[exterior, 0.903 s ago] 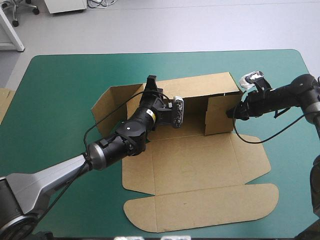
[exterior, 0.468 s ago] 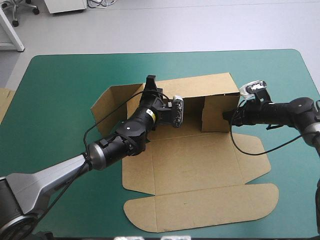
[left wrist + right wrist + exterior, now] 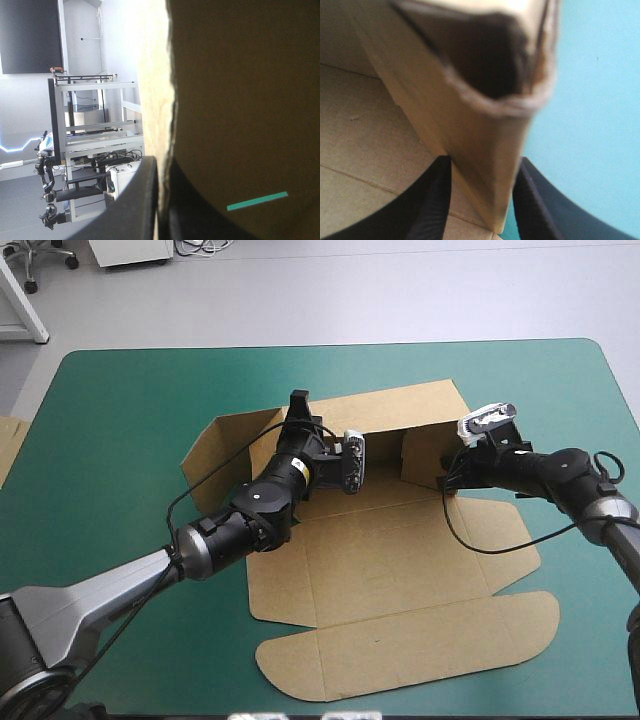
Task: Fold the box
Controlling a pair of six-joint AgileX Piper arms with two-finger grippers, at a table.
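The brown box lies open on the teal-green cover, its long back wall raised and its rounded lid flap flat at the near side. My left gripper pinches the back wall's top edge near its left end. In the left wrist view the board runs between the nearly closed black fingers of that gripper. My right gripper is closing on the upright right end flap, turned inward. In the right wrist view that flap is between the fingers of the gripper.
The box's left end flap stands half raised and leans outward. A sliver of more brown board shows at the table's left edge. Bare teal-green cover stretches left of the box and beyond the right gripper.
My right gripper has swung toward the left, turning the right end flap inward along the back wall. The flat part of the box has shifted slightly. The left arm has held still.
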